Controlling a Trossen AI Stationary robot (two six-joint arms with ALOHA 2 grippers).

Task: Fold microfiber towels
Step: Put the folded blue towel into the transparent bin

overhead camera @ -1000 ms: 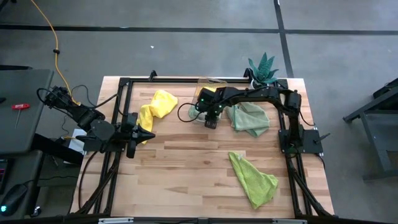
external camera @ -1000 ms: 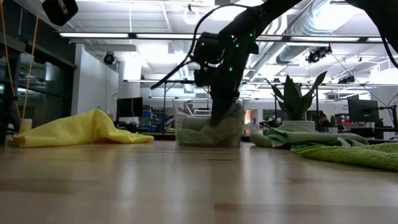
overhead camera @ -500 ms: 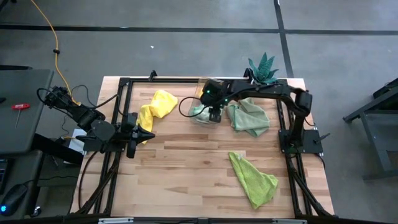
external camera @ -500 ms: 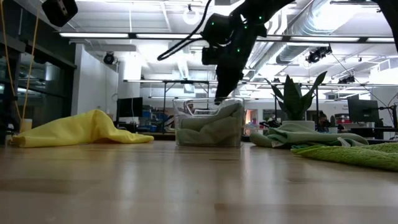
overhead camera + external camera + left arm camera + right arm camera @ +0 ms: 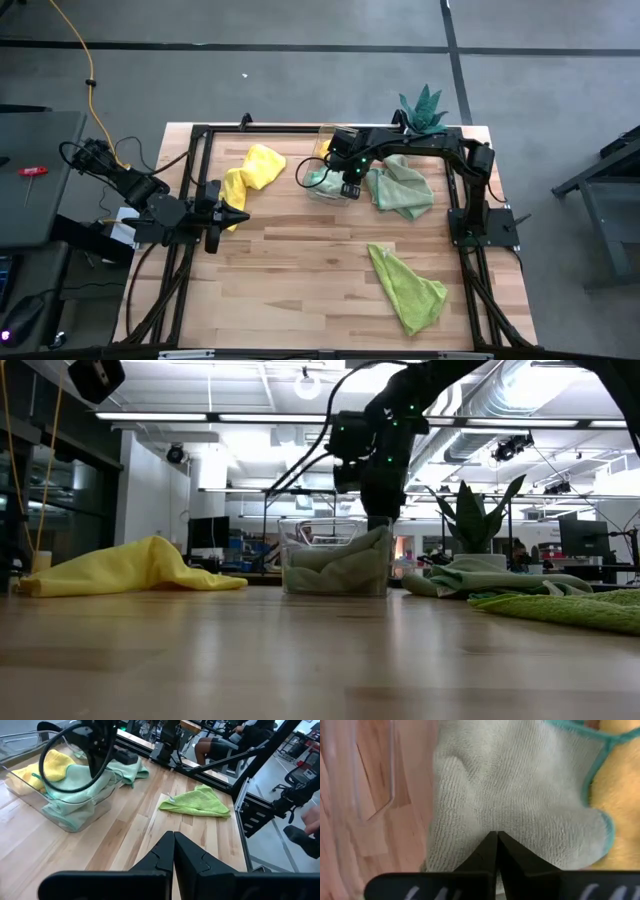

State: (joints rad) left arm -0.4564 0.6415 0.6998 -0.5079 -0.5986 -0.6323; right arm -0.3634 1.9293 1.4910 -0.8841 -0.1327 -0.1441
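Two yellow towels (image 5: 252, 170), two mint towels (image 5: 402, 189), one lime towel (image 5: 410, 287), one clear bin (image 5: 335, 557), one plant (image 5: 424, 108)

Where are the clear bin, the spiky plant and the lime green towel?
clear bin (image 5: 335, 575), low view, its front wall.
spiky plant (image 5: 424, 108), high view, the leaves' middle.
lime green towel (image 5: 410, 290), high view, the cloth's middle.

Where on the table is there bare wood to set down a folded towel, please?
The widest free patch is the near left, between the left gripper and the lime green towel. The centre strip in front of the clear bin is bare too. The far edge is crowded: yellow towel, bin, right gripper, mint green towel, potted plant.
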